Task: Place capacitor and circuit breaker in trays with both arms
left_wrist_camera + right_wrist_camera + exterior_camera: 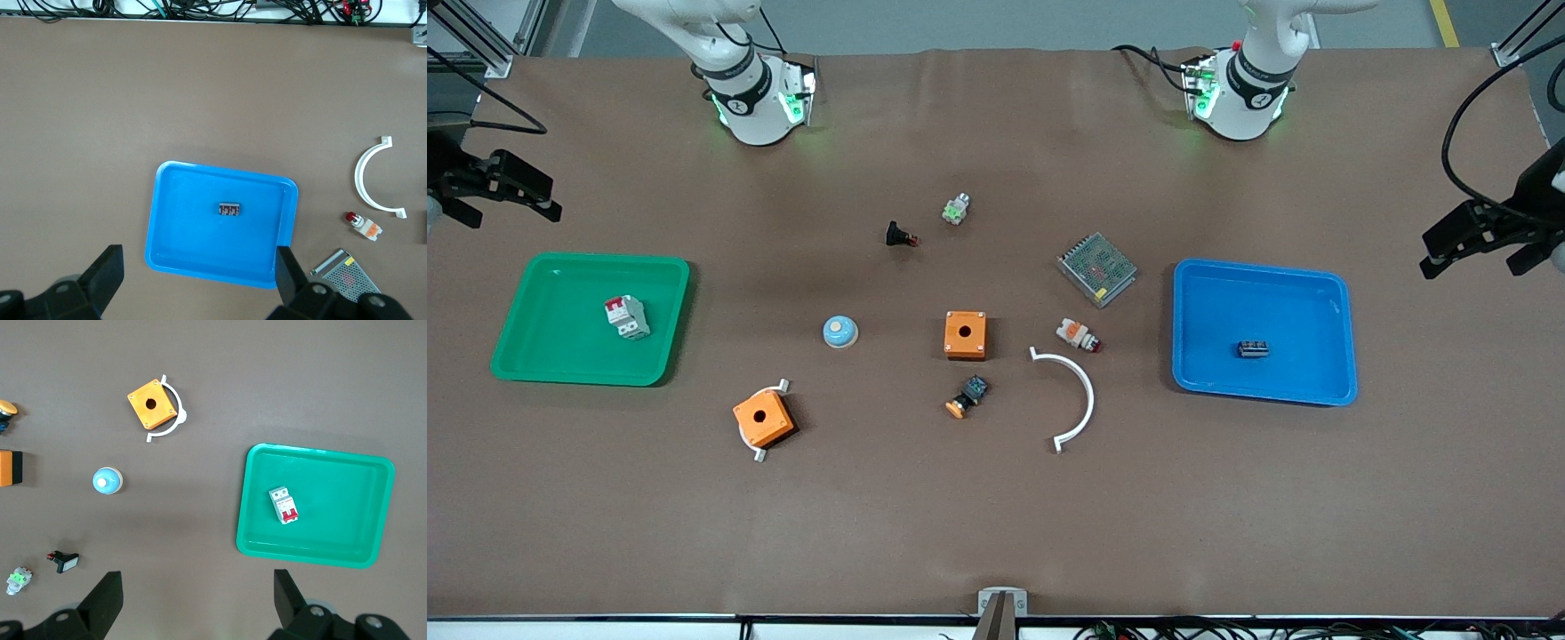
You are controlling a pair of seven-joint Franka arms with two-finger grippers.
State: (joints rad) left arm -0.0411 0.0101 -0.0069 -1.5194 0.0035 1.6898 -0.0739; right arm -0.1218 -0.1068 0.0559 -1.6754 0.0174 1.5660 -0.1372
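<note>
A: Where do the 2 task parts sit?

B: The capacitor (1253, 348) lies flat in the blue tray (1325, 293), at the left arm's end of the table. The circuit breaker (627, 316) lies on its side in the green tray (551, 271), at the right arm's end. Both look already placed, I'd judge.

A: How would they handle?

B: The capacitor (229, 209) is the tiniest thing here: stiff, surely very light, and easy to flick away. I'd pinch it across its 2 long sides, low down. The circuit breaker (284, 505) is a rigid plastic block, light but chunkier, with smooth faces that may slip. Grip its grey body across the narrow width, not the red switch.

A: And the claws?

B: The left gripper (200, 267) hangs high over the table's edge near the blue tray, jaws spread wide, nothing between them, touching nothing. The right gripper (197, 587) hangs likewise by the green tray, jaws just as wide apart and bare. Only the right arm looks parked.

A: Anything close to the parts?

B: No. Each part sits alone in its tray, clear of the walls. The white-orange-red cylinder (1077, 334) and the white arc (1073, 397) lie well apart from the blue tray's nearest rim.
</note>
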